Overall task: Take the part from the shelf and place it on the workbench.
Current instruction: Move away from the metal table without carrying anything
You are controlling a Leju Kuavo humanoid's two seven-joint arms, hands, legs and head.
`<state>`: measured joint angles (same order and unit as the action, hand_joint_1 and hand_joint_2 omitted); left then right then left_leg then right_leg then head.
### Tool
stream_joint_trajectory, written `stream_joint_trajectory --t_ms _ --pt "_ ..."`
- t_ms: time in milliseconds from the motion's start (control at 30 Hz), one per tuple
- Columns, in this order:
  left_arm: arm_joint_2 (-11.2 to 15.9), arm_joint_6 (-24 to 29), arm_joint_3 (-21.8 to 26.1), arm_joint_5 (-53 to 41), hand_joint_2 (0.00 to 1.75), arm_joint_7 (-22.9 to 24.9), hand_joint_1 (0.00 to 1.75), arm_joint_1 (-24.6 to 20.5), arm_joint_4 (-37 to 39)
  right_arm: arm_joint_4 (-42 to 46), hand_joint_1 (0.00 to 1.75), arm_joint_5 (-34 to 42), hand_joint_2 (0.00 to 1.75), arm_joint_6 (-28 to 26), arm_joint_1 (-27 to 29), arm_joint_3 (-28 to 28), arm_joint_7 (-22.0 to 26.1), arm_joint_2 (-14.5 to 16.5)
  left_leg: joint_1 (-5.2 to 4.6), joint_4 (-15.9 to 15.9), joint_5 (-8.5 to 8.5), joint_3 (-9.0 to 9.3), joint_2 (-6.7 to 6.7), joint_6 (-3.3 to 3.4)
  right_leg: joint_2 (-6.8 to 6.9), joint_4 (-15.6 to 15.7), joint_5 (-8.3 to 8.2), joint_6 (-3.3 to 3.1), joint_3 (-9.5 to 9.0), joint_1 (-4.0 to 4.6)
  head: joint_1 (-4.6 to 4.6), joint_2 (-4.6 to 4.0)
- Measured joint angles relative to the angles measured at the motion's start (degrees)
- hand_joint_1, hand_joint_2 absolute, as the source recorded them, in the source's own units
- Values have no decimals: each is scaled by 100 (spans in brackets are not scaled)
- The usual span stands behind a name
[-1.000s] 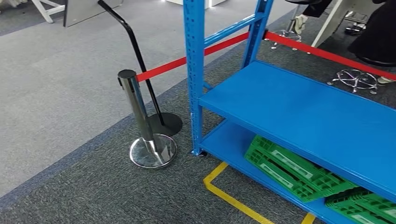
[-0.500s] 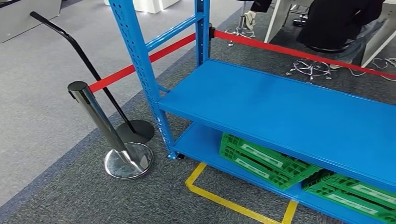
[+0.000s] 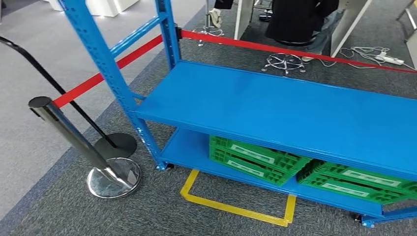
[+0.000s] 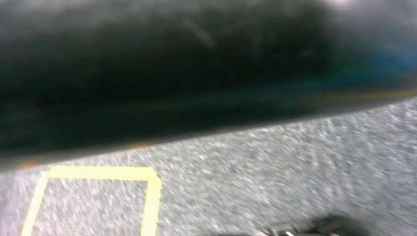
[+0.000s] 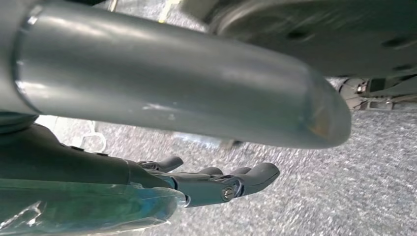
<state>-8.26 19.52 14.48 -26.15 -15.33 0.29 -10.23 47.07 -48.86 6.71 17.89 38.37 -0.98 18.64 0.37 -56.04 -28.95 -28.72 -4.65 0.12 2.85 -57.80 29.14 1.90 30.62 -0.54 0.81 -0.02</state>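
The blue metal shelf [image 3: 275, 105] stands ahead in the head view, its middle board bare. Two stacks of green plastic crates [image 3: 255, 158] lie on its bottom board. In the right wrist view my right hand [image 5: 216, 183] hangs over the carpet with its dark fingers [image 5: 255, 174] stretched out and slightly curled. A clear bluish plastic-wrapped thing [image 5: 83, 206] lies against the hand's palm side; I cannot tell whether the hand grips it. The left wrist view is blurred, with dark fingertips [image 4: 305, 229] just showing over the carpet.
A chrome stanchion [image 3: 78, 145] with a red belt [image 3: 105, 73] stands left of the shelf beside a black pole on a round base [image 3: 115, 146]. Yellow tape [image 3: 236, 209] marks the carpet before the shelf. A seated person [image 3: 300, 19] and chair bases are behind it.
The camera has swung to the right: shelf and stanchion have slid left in the picture, and more of the shelf and of the second stack of green crates has come into sight.
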Motion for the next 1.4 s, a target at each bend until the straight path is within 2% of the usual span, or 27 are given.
stream_joint_trajectory --t_ms 100,167,200,267,300,333,367,400,467,500,567,633,667,733,800,833,867,900,967,1033,1067,1133,1200,1267,1333,1367,1400 --pt "-7 -120 126 42 0 -65 0 -40 -1 1 0 64 0 4 24 -37 -36 0 -9 -13 -7 31 -53 -75 -31 75 -15 -100 -46 21 -22 0" --pt "-11 -139 181 48 0 -82 0 -53 -3 1 0 77 0 5 24 -43 -48 1 14 -155 -139 -7 70 -136 -74 90 -30 -170 -44 8 -35 0" --pt "-12 -141 205 51 0 -86 0 -51 -4 2 0 81 0 4 18 -50 -48 2 23 -376 -295 -98 176 -164 -98 99 -43 -205 -60 -2 -47 0" --pt "-11 -142 236 58 0 -91 0 -36 -4 3 0 87 0 6 9 -68 -48 2 32 -1118 -687 -427 364 -188 -149 99 -55 -249 -45 -2 -70 0" --pt "-11 -141 243 55 0 -91 0 -23 -4 3 0 91 0 8 10 -76 -49 2 32 -1464 -814 -591 394 -189 -180 98 -57 -260 -41 4 -72 0" --pt "-11 -138 249 46 0 -89 0 -10 -4 3 0 93 0 11 12 -80 -50 2 32 -1662 -831 -693 406 -183 -215 96 -57 -265 -41 10 -73 0" --pt "-11 -134 254 34 0 -84 0 0 -4 3 0 95 0 16 14 -82 -51 2 32 -1644 -724 -699 410 -170 -250 94 -58 -267 -46 16 -72 0" --pt "-11 -130 257 19 0 -75 0 7 -4 3 0 97 0 21 14 -85 -54 2 30 -1409 -519 -606 413 -149 -283 93 -57 -267 -57 21 -73 0" --pt "-3 -119 259 -11 0 -44 0 3 -4 3 0 97 0 28 13 -95 -61 2 18 -660 -89 -287 439 -82 -330 84 -50 -255 -63 39 -73 0" --pt "3 -113 259 -24 0 -29 0 -6 -4 4 0 97 0 28 13 -103 -64 2 11 -352 14 -162 452 -53 -344 73 -45 -236 -53 52 -70 0" --pt "10 -105 259 -37 0 0 0 -20 -4 8 0 90 0 28 18 -117 -77 2 -8 -109 29 -89 468 -10 -356 62 -49 -176 -21 64 -65 0" --pt "13 -103 259 -41 0 19 0 -18 -4 14 0 74 0 28 29 -126 -93 1 3 -55 57 -96 457 35 -356 55 -50 -110 -3 55 -66 0" --pt "15 -103 260 -46 0 25 0 -17 -4 18 0 66 0 28 34 -128 -98 0 15 -30 81 -95 449 66 -350 -20 14 -81 42 51 -56 0" --pt "24 -104 261 -82 0 33 0 -23 -4 28 0 44 0 30 40 -133 -100 -2 33 3 115 -103 432 108 -339 -522 327 -33 284 35 -22 0" --pt "30 -107 261 -133 0 46 0 -26 -4 31 0 29 0 44 40 -137 -99 -2 29 0 119 -121 408 119 -332 -1306 687 8 644 22 1 0" --pt "32 -108 261 -155 0 56 0 -24 -4 31 0 30 0 54 42 -138 -100 -2 27 -1 118 -123 381 120 -331 -1571 758 25 765 18 0 0" --pt "34 -109 260 -175 0 66 0 -23 -4 30 0 34 0 65 43 -139 -103 -2 27 -2 116 -122 352 120 -326 -1620 712 35 784 13 2 0" --pt "33 -109 259 -192 0 73 0 -24 -4 30 0 40 0 76 44 -139 -108 -2 28 -4 111 -115 320 116 -308 -1435 562 40 691 5 3 0" --pt "29 -105 256 -215 0 75 0 -25 -4 30 0 50 0 94 36 -139 -115 -2 23 -15 88 -85 256 83 -135 -626 181 42 286 -2 5 0" --pt "24 -97 253 -225 0 75 0 -24 -4 31 0 57 0 108 20 -145 -116 -1 -7 -45 51 -69 184 16 15 -46 17 -15 4 11 1 0" --pt "24 -94 252 -227 0 75 0 -25 -4 31 0 60 0 111 16 -148 -116 -1 -21 -55 39 -66 145 -13 29 30 29 -54 -16 26 -6 0" --pt "24 -89 249 -229 0 75 0 -33 -5 30 0 62 0 115 28 -148 -120 0 -15 -62 24 -51 76 -62 -73 25 20 -135 9 38 -17 0" --pt "24 -85 245 -233 0 74 0 -40 -7 30 0 63 0 116 32 -145 -125 1 7 -184 -105 -79 163 -127 -153 28 -4 -204 3 29 -24 0" --pt "24 -81 239 -236 0 73 0 -39 -6 30 0 67 0 115 22 -147 -122 2 18 -677 -438 -285 344 -173 -225 31 -31 -258 -11 23 -42 0" --pt "24 -79 236 -235 0 73 0 -31 -5 30 0 74 0 113 19 -146 -121 2 18 -1406 -765 -622 409 -171 -304 29 -41 -282 -1 41 -52 0" --pt "22 -79 236 -235 0 73 0 -25 -4 30 0 79 0 111 20 -145 -122 2 17 -1638 -809 -741 411 -160 -350 29 -42 -287 1 53 -53 0" --pt "21 -79 235 -235 0 73 0 -21 -4 30 0 83 0 110 22 -144 -122 2 16 -1687 -742 -780 414 -139 -399 28 -42 -288 0 64 -55 0"
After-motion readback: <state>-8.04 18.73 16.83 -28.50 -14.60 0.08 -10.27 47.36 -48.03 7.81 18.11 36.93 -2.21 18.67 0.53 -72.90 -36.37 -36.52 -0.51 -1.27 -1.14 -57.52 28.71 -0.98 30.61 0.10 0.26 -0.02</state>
